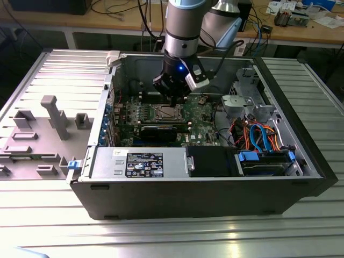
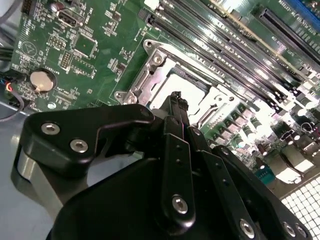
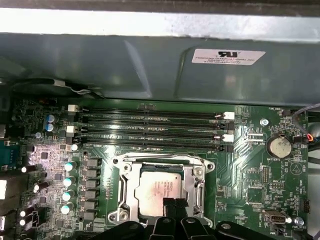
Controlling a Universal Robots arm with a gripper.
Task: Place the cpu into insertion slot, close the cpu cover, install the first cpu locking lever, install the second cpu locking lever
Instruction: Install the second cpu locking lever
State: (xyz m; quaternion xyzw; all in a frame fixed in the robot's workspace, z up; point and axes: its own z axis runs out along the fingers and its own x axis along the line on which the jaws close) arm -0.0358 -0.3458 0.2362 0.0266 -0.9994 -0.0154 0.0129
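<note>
The cpu (image 3: pixel 159 186), a silver-grey square chip, lies flat in the insertion slot (image 1: pixel 166 112) on the green board inside the open computer case. The cpu cover (image 3: pixel 126 186), a silver frame, lies flat around the chip with the chip showing through its window. My gripper (image 3: pixel 173 204) hangs just above the near edge of the chip, its two black fingertips (image 2: pixel 175 100) pressed together with nothing between them. In the exterior view the gripper (image 1: pixel 173 98) stands straight over the socket. I cannot tell how the locking levers stand.
Long black memory slots (image 3: pixel 150 125) run beside the socket toward the case wall (image 3: pixel 150 65). A coin battery (image 3: pixel 278 146) sits on the board. A black expansion card (image 1: pixel 161 130), the power supply (image 1: pixel 140 161) and a drive cage with cables (image 1: pixel 258 134) crowd the case.
</note>
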